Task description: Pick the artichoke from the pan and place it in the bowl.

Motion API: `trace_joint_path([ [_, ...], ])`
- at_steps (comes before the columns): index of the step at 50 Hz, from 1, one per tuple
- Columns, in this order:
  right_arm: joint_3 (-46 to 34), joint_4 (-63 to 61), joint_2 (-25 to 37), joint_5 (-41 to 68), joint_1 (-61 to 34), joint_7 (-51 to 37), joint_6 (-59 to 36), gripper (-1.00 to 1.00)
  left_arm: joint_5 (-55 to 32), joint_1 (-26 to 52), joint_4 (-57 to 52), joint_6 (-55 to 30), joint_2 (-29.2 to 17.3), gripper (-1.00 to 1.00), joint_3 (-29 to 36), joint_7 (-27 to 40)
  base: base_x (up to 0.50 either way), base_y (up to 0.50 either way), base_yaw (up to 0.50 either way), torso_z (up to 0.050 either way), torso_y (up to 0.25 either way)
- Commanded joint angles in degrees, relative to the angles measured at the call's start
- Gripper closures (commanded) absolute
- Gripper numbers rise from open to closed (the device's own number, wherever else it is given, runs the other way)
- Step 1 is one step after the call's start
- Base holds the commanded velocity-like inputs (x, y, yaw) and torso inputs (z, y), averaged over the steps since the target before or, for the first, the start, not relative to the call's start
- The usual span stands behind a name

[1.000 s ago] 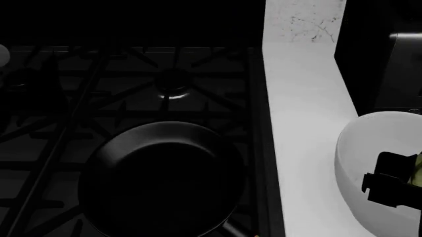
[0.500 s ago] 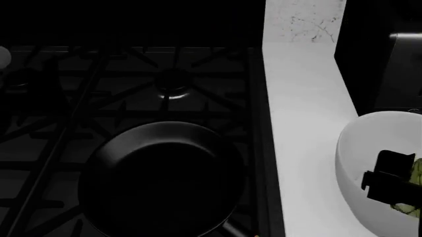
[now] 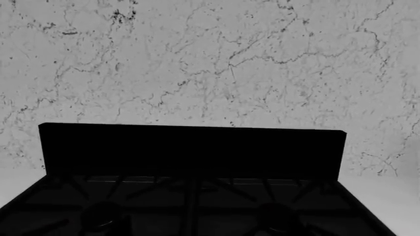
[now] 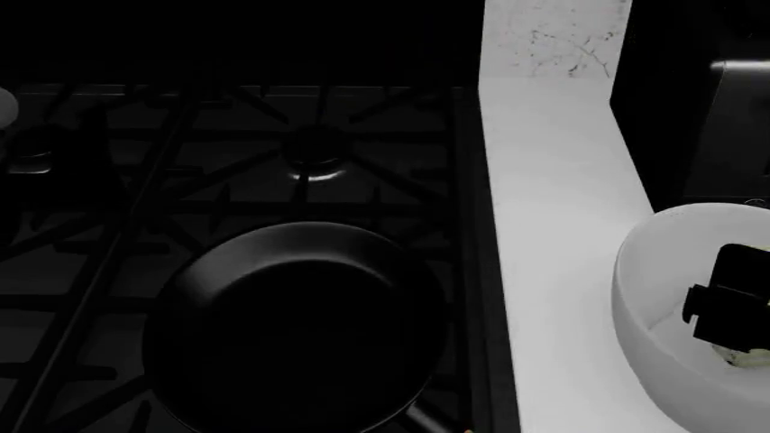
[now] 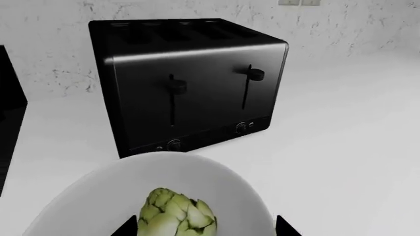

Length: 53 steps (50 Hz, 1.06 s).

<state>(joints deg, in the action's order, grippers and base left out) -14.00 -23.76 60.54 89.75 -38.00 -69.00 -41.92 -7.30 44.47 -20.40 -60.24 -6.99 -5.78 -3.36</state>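
Observation:
The artichoke (image 5: pixel 176 216), a pale yellow-green scaly bud, lies inside the white bowl (image 5: pixel 78 196). My right gripper (image 5: pixel 204 228) hangs over it, with its two dark fingertips (image 5: pixel 126 229) wide apart on either side and not touching it. In the head view the bowl (image 4: pixel 637 262) stands on the white counter at the right edge. The right gripper (image 4: pixel 728 302) is above it, and a bit of the artichoke (image 4: pixel 748 358) shows below the gripper. The black pan (image 4: pixel 301 325) sits empty on the stove's front burner. My left gripper is at the left edge of the head view.
A black toaster (image 5: pixel 190 78) stands on the counter just behind the bowl, and it also shows in the head view (image 4: pixel 704 108). The dark stove grates (image 4: pixel 241 162) fill the left. A white counter strip (image 4: pixel 542 225) lies between stove and bowl.
The right gripper has let go of the artichoke, which now rests in the bowl. The gripper has risen and shifted right. The pan has not moved.

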Motion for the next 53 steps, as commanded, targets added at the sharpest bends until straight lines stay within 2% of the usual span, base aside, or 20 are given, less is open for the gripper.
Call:
trace_joint_path([
  [1,4.54,-7.80,3.25,4.91,-3.27,-2.76,-0.83,-1.00,0.02,-0.56,-1.78,-1.07,0.76,-1.00,-1.20,-0.78,0.00,0.00,0.00,0.000,0.000],
  [14,9.66,-16.88,9.11,13.43,-8.17,-8.19,0.01,-1.00,-1.19,-0.76,-4.61,-3.10,0.48,-1.00,-1.60,-0.27,0.00,0.00,0.00,0.000,0.000],
  [22,14.85,-21.39,12.26,16.01,-6.25,-9.39,2.39,-1.00,-1.77,-1.40,-5.07,-2.81,0.44,-1.00,-1.82,-0.03,0.00,0.00,0.00,0.000,0.000],
  [32,20.26,-26.56,13.33,15.78,-2.62,-10.40,3.82,-1.00,-2.42,-1.85,-4.67,-2.07,0.31,-1.00,-1.86,0.15,0.00,0.00,0.00,0.000,0.000],
  [40,19.84,-29.81,12.83,14.47,-3.93,-10.64,3.43,-1.00,-2.87,-2.01,-4.76,-2.13,0.12,-1.00,-1.80,0.45,0.00,0.00,0.00,0.000,0.000],
  [53,14.67,-33.79,5.77,8.99,-9.97,-5.64,1.71,-1.00,-3.60,-2.99,-4.44,-1.20,-0.11,-1.00,-2.11,0.76,0.00,0.00,0.00,0.000,0.000],
])
